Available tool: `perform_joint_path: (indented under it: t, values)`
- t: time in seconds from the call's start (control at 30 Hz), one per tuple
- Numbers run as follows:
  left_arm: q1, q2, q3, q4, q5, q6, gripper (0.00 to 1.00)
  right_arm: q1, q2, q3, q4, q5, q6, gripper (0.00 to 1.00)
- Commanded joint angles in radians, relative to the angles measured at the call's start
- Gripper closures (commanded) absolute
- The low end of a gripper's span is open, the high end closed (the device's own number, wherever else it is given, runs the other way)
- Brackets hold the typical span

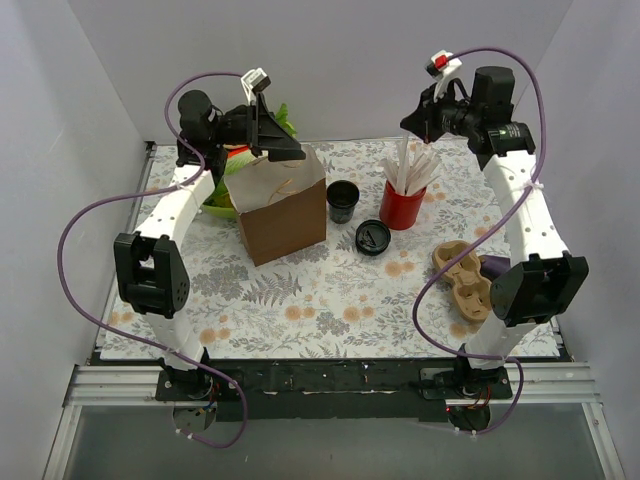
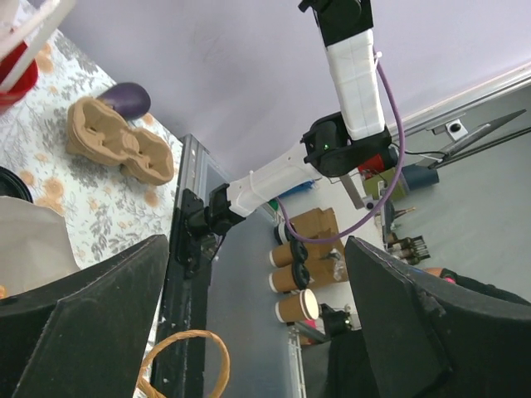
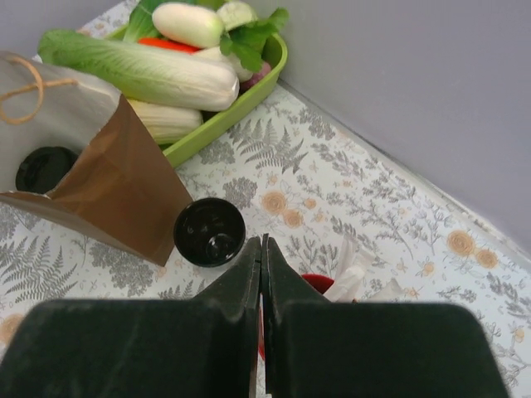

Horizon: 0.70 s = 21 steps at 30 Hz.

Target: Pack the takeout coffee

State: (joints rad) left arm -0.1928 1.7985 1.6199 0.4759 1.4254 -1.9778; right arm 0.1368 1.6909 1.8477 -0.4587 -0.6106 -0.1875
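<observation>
ok so the takeout coffee (image 3: 46, 168) is down inside the brown paper bag (image 3: 108, 182), only its round black lid showing; the bag stands upright at about 10 o'clock from the table's middle; left gripper (image 2: 253, 323) hangs over the bag's mouth, jaws spread wide, nothing in them; right gripper (image 3: 262, 253) is pinched together on nothing, up above the red cup (image 1: 402, 207) of white sticks; a lidless black cup (image 1: 342, 200) sits just at the bag's 3 o'clock, a loose black lid (image 1: 373, 237) at that cup's 4 o'clock; pulp carrier (image 1: 465, 275) at the table's 4 o'clock
</observation>
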Motion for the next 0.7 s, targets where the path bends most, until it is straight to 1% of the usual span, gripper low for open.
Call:
perform_joint_path:
  t: [0.0, 0.07, 0.1, 0.13, 0.2, 0.23, 0.3, 0.33, 0.37, 0.4, 0.53, 0.6, 0.67]
  values:
    - [0.05, -0.005, 0.077, -0.011, 0.004, 0.062, 0.13, 0.007, -0.023, 0.161, 0.028, -0.023, 0.034, 0.99]
    - [0.073, 0.002, 0.129, -0.036, -0.005, 0.098, 0.13, 0.021, -0.014, 0.212, 0.029, -0.021, 0.034, 0.99]
    - [0.101, 0.007, 0.146, -0.052, -0.026, 0.146, 0.13, 0.027, -0.01, 0.247, 0.034, -0.021, 0.036, 0.99]
    - [0.116, 0.016, 0.188, -0.098, -0.037, 0.174, 0.14, 0.038, -0.005, 0.308, 0.038, -0.021, 0.046, 0.99]
    - [0.154, 0.025, 0.231, -0.158, -0.071, 0.236, 0.14, 0.053, 0.006, 0.37, 0.052, -0.023, 0.057, 0.99]
    - [0.167, 0.033, 0.251, -0.219, -0.082, 0.291, 0.14, 0.075, 0.003, 0.402, 0.078, -0.025, 0.063, 0.99]
    - [0.191, 0.041, 0.299, -0.287, -0.1, 0.359, 0.14, 0.099, -0.008, 0.416, 0.113, -0.026, 0.077, 0.99]
    - [0.191, 0.042, 0.308, -0.348, -0.124, 0.422, 0.14, 0.131, -0.011, 0.426, 0.132, -0.026, 0.082, 0.99]
    - [0.191, 0.041, 0.319, -0.379, -0.137, 0.445, 0.14, 0.15, -0.011, 0.441, 0.14, -0.029, 0.088, 0.99]
    - [0.229, 0.041, 0.321, -0.416, -0.149, 0.462, 0.14, 0.171, -0.011, 0.447, 0.144, -0.031, 0.091, 0.99]
    - [0.247, 0.022, 0.316, -0.47, -0.186, 0.53, 0.14, 0.288, -0.01, 0.453, 0.186, -0.049, 0.115, 0.99]
    - [0.254, 0.004, 0.311, -0.529, -0.197, 0.574, 0.14, 0.316, 0.0, 0.449, 0.204, -0.064, 0.137, 0.99]
    - [0.257, -0.01, 0.305, -0.551, -0.207, 0.602, 0.14, 0.34, 0.001, 0.43, 0.222, -0.084, 0.157, 0.99]
